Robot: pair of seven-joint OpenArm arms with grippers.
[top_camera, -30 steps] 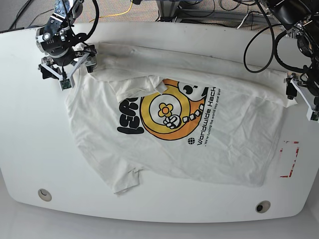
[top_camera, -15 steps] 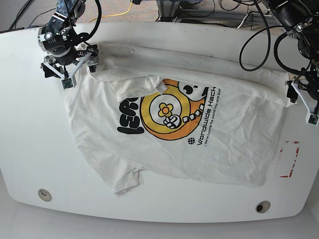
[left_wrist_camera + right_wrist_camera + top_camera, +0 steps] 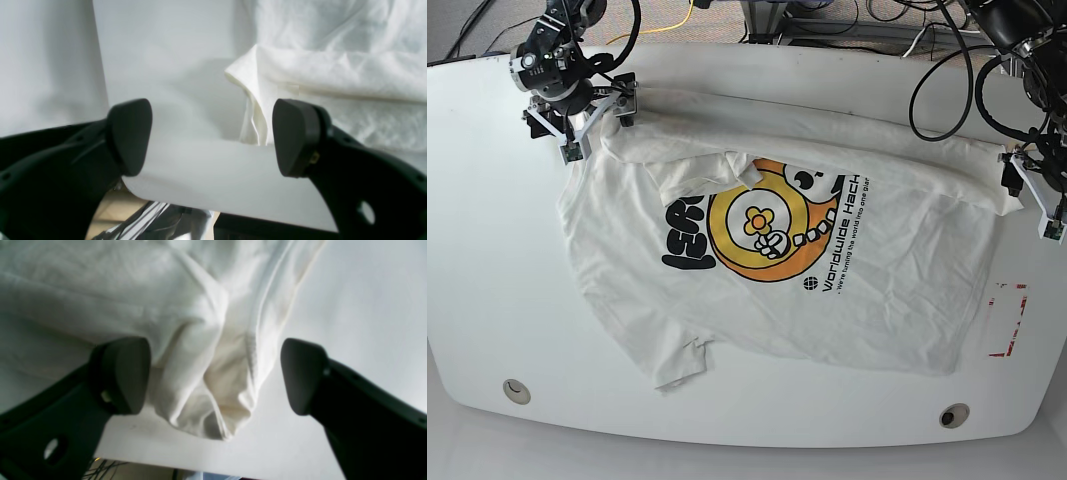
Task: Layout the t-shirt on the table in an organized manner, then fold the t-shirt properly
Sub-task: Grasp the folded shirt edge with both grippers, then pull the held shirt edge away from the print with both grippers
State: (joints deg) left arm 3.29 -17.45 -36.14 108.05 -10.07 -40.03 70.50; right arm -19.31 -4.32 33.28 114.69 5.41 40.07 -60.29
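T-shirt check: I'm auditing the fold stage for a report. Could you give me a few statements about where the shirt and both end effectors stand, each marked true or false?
1. The t-shirt lies with its large orange print facing up. True.
2. The left end effector is clamped on cloth. False: its jaws stand open, with a shirt corner beyond them.
3. The right end effector has open jaws straddling a bunched shirt corner. True.
4. The shirt covers the red-outlined mark. False: the mark lies bare beside the shirt's edge.
5. The shirt's far edge is folded over along the table. True.
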